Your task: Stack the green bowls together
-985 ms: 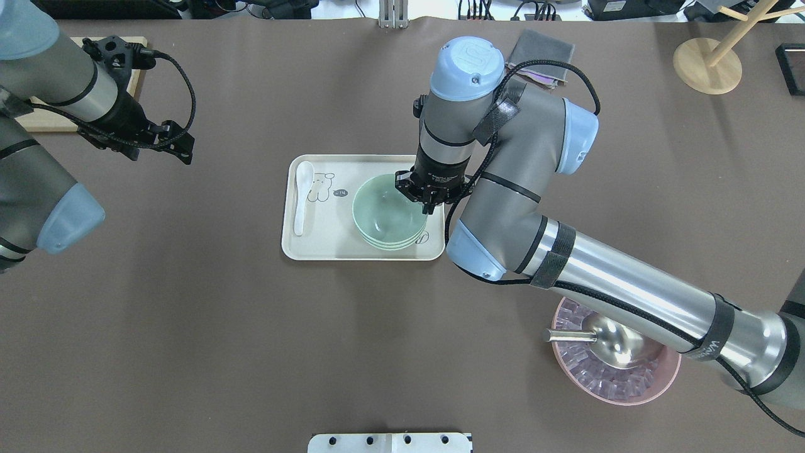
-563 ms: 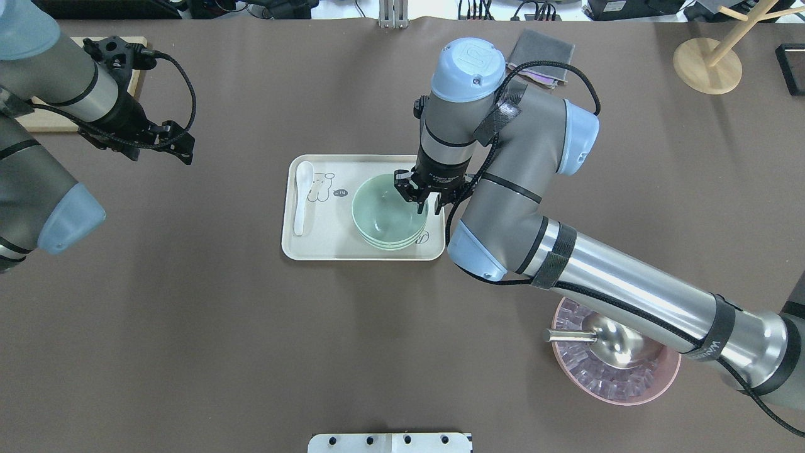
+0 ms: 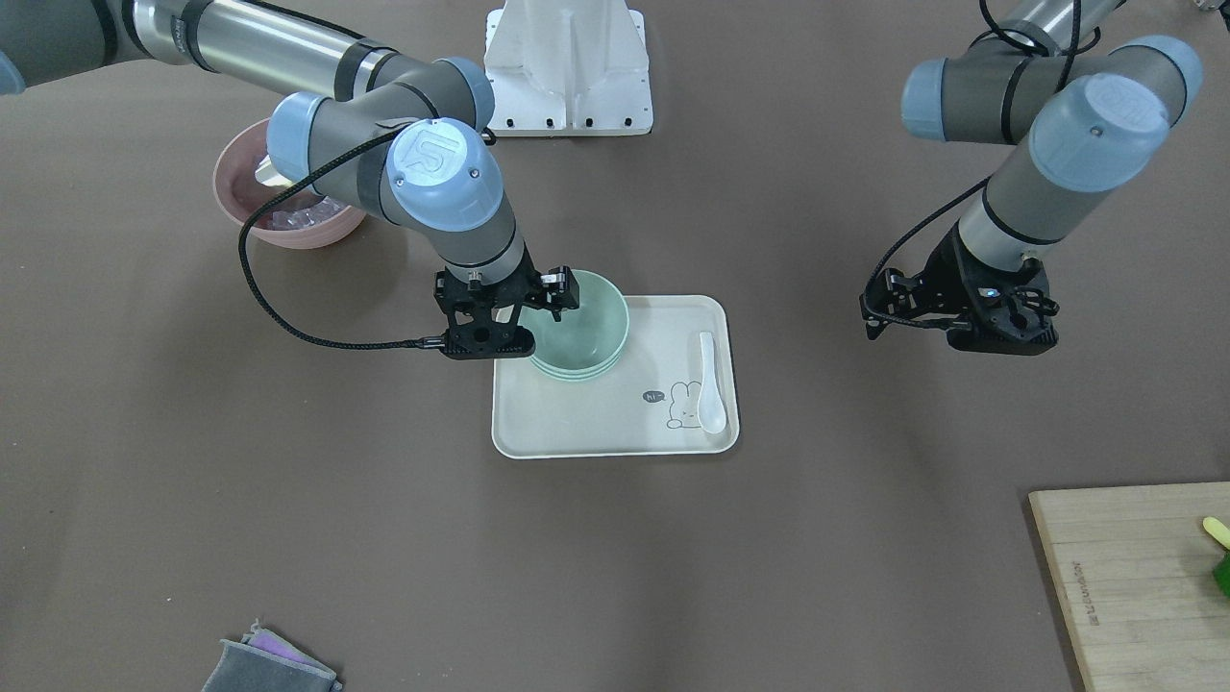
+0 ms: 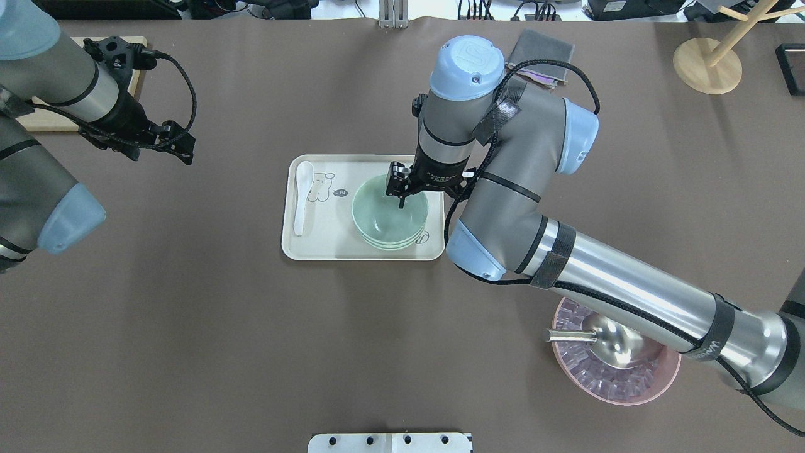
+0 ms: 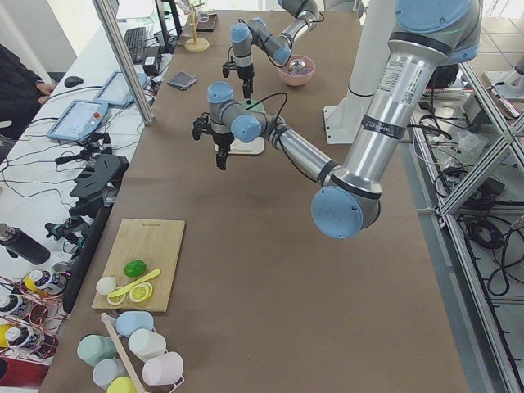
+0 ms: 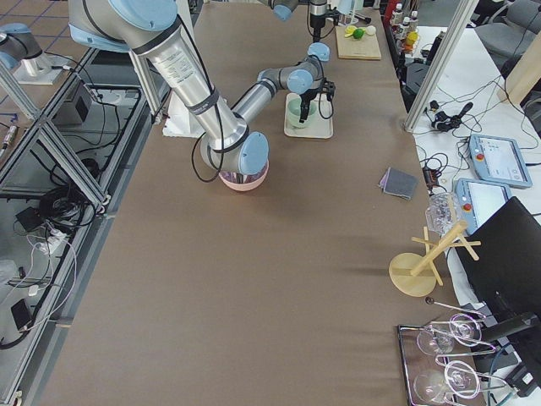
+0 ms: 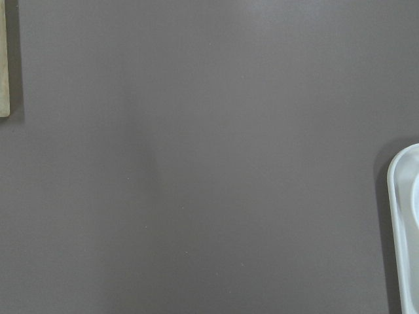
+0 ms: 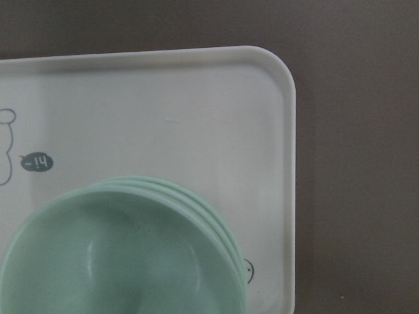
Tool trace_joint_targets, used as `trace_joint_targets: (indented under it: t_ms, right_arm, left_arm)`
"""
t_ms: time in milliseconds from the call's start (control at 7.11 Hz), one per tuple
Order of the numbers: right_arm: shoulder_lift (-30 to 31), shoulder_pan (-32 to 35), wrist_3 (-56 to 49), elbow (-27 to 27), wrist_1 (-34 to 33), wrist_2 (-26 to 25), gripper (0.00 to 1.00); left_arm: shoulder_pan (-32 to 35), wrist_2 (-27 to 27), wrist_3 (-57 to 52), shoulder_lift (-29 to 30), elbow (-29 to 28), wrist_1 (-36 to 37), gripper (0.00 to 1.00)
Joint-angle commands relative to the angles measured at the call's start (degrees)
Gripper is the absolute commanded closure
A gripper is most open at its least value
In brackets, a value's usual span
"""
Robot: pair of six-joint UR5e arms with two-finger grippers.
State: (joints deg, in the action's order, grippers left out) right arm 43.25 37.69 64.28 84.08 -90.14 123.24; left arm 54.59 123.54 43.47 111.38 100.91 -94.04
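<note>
The bowls (image 4: pixel 387 221) sit nested on the tray (image 4: pixel 327 245). The right gripper (image 4: pixel 401 197) hangs open and empty above them. I cannot tell the left gripper's opening.

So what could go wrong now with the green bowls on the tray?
1. The right pincer hangs open just over the green bowls, with one finger above the top one's inside. If it moves sideways before lifting, it could hook the rim and tip the stack.
2. The stack looks straight, with its rims evenly nested, but it sits close to the edge of the tray. A bump might slide it off.
</note>
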Motion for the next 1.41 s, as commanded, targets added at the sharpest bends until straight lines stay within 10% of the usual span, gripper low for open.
trace_joint_targets:
  t_ms: [0,704,1267]
  right_arm:
    - [0.25,2.2,-0.29,1.69,-0.56,0.68,0.0]
    - [12.43,15.45,-20.44,15.65,-15.4,4.2,0.0]
    - [24.76,33.19,-49.7,10.17,-14.81,7.01,0.0]
  left_arm:
    - [1.21,0.03,-0.06,0.06,0.34,0.53,0.03]
    - [11.73,3.11,-11.15,-2.03,0.17,2.88,0.03]
    - [23.16,4.16,-28.75,-5.82,-2.9,7.03,0.03]
